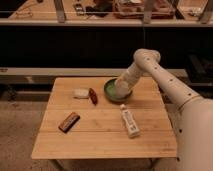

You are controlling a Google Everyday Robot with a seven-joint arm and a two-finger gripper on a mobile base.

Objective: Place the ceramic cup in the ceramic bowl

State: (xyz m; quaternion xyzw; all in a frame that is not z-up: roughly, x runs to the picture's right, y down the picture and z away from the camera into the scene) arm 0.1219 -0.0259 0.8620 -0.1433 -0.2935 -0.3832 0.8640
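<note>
- Camera view: the wooden worktop (105, 137) fills the middle of the scene, with the robot's white arm (165, 82) reaching in from 3 o'clock.
- The ceramic bowl (111, 90), green and shallow, sits near the far edge of the worktop, toward 1 o'clock from its centre.
- The pincer (121, 89) is down at the bowl, low over its right half; whether it is apart or clamped on something I cannot tell.
- The ceramic cup (122, 90) appears as a pale shape inside the bowl's rim, right at the arm's tip. Cup and wrist blur together, so I cannot tell if it rests on the bowl's floor or hangs just above it.
- Progress, as a judgement: the carry looks finished and the cup is at or in the bowl. What is left is lifting the arm clear without tipping cup or bowl.
- Elsewhere on the worktop: a small white block (80, 93) and a dark red item (93, 95) at 9 o'clock of the bowl, a brown bar (69, 121) toward 7 o'clock, a white tube (129, 120) at 6 o'clock.
</note>
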